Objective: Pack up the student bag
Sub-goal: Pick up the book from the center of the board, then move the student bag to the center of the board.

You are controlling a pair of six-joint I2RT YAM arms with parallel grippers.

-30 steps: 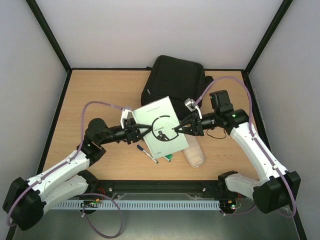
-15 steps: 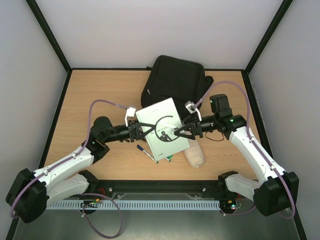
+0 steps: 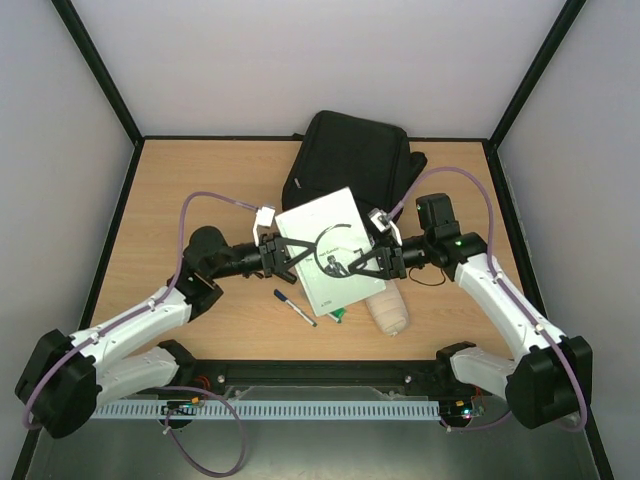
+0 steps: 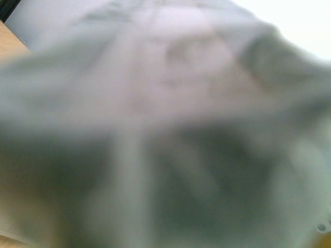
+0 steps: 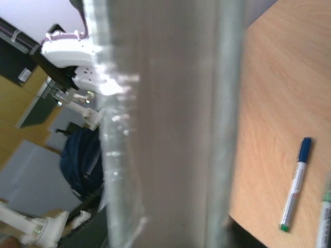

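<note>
The student bag [image 3: 350, 160] lies at the table's far middle. The white book [image 3: 320, 225], carried between both arms, has shifted toward it over the last second and now overlaps its near edge, so insertion looks close. The left gripper [image 3: 287, 252] pinches the book's left edge. The right gripper [image 3: 358, 263] straddles the right edge; whether it is clamped I cannot tell.

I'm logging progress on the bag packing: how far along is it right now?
Done: nothing is visibly packed; whether the black backpack is open is unclear. In hand: the book, by the backpack's near edge, with the left gripper clamped on its left edge and the right gripper at its right edge, grip unclear. Left: getting the book in, then the blue-capped pen, green marker and beige pencil case lying on the table.
</note>
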